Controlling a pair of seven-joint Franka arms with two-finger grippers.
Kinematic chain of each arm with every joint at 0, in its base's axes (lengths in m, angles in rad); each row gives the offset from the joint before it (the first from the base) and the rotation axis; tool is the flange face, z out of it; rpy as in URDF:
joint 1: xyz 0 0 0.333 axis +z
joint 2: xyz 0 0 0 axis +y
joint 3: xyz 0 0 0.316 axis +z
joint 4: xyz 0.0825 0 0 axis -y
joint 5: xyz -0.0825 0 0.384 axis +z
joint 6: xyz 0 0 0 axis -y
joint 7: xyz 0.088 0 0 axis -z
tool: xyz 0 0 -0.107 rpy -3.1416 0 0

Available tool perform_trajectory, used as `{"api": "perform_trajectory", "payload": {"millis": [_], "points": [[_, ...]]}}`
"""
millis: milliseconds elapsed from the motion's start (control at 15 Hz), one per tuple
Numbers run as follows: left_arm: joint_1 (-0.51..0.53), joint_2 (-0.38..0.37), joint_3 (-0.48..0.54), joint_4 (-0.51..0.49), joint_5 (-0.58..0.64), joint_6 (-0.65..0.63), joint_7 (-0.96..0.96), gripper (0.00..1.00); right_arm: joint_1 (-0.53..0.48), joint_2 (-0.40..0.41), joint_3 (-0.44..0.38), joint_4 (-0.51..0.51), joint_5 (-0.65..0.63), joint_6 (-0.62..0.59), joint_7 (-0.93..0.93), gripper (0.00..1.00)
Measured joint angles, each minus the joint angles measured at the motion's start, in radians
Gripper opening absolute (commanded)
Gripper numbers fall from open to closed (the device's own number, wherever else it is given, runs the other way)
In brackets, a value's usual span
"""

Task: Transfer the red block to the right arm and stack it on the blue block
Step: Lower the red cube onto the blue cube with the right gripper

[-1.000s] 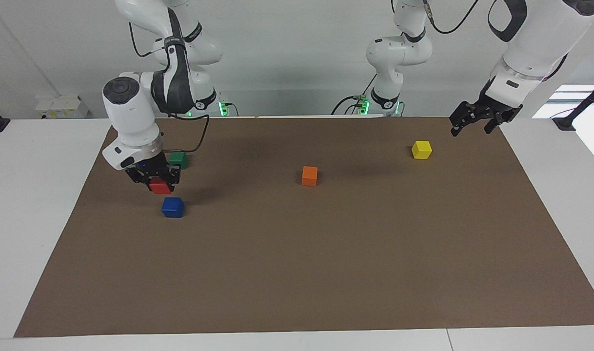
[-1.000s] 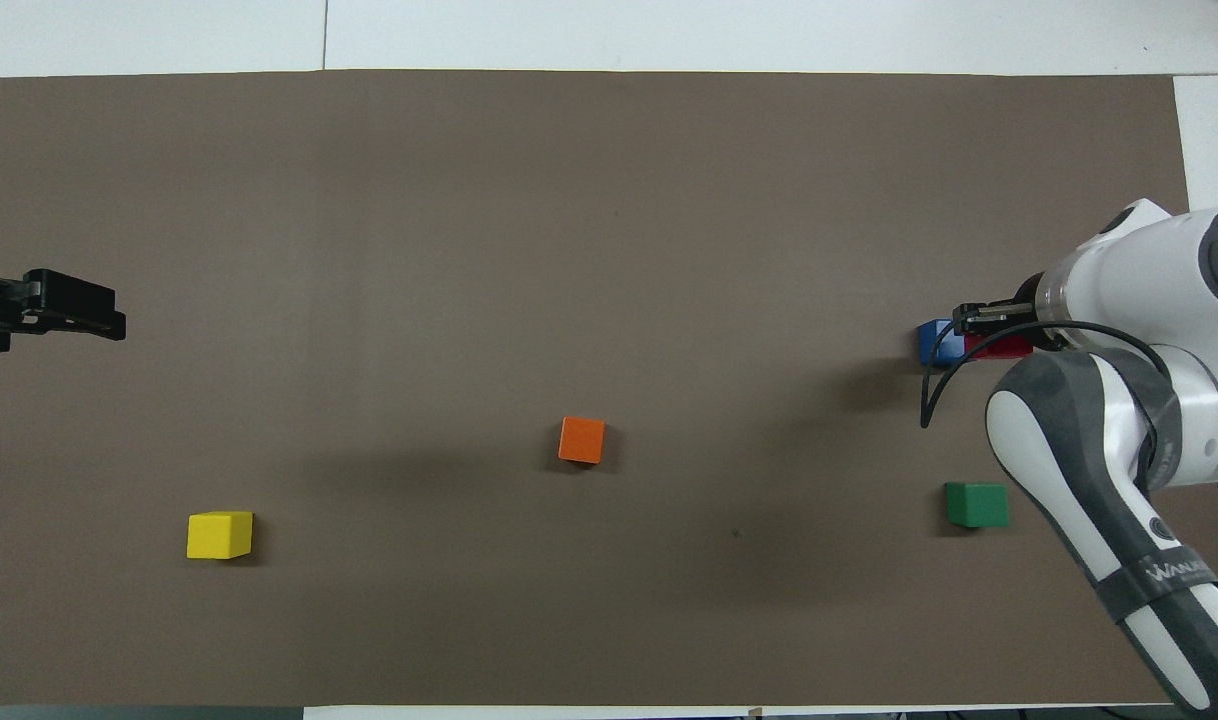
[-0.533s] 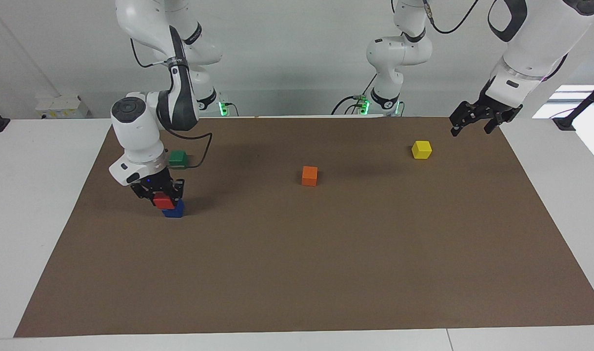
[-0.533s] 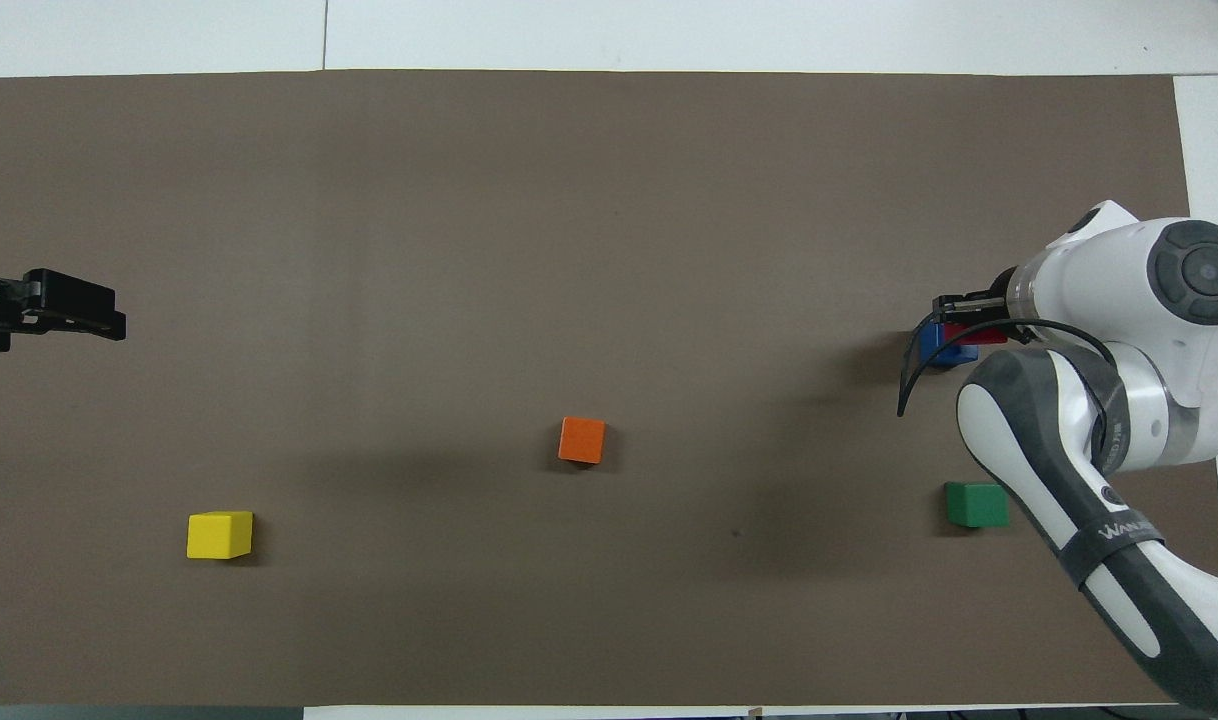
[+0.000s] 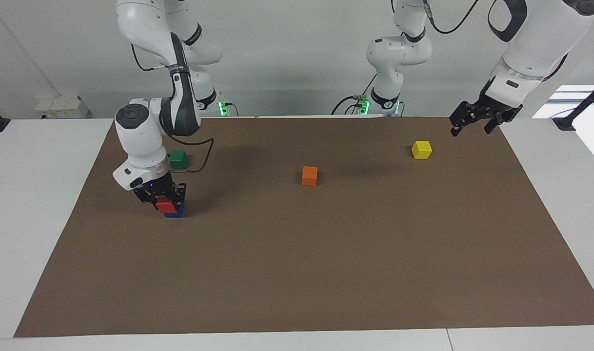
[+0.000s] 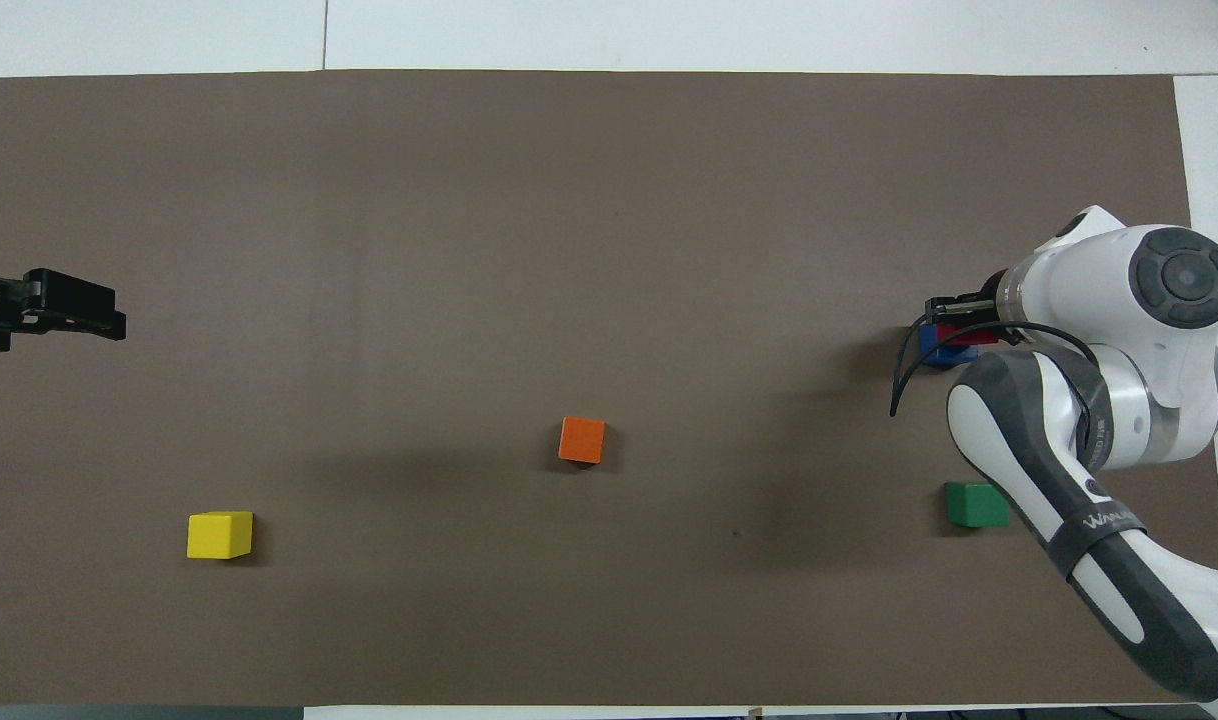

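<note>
Right gripper (image 5: pixel 166 201) pinches the red block (image 5: pixel 166 205), fingers pressed on its sides, low over the blue block (image 5: pixel 175 212). Red block sits on or just above the blue one; contact can't be confirmed. In the overhead view the pair is at about 3 o'clock on the brown mat (image 6: pixel 569 200), toward the right arm's end. Green block (image 5: pixel 178 159) is nearer to the robots than the stack, at about 12 o'clock from it in the facing view. Orange block (image 5: pixel 309 175) is near mat centre. Yellow block (image 5: pixel 421 149) is toward the left arm's end. Left gripper (image 5: pixel 472 126) is spread open, empty, waiting in the air at about 2 o'clock from the yellow block in the facing view.
</note>
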Motion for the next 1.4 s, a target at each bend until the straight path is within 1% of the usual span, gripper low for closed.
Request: {"api": "perform_trajectory", "payload": {"millis": [1067, 1133, 1200, 1400], "points": [[0.0, 0.0, 0.0, 0.0, 0.0, 0.0, 0.0, 1.0, -0.015, 0.0, 0.0, -0.011, 0.017, 0.005, 0.007, 0.0], [0.0, 0.0, 0.0, 0.0, 0.0, 0.0, 0.0, 1.0, -0.015, 0.0, 0.0, -0.011, 0.025, 0.005, 0.008, 0.45], [0.0, 0.0, 0.0, 0.0, 0.0, 0.0, 0.0, 1.0, -0.015, 0.0, 0.0, -0.01, 0.033, 0.005, 0.008, 0.99], [0.0, 0.0, 0.0, 0.0, 0.0, 0.0, 0.0, 1.0, -0.015, 0.0, 0.0, -0.01, 0.04, 0.006, 0.009, 1.0]]}}
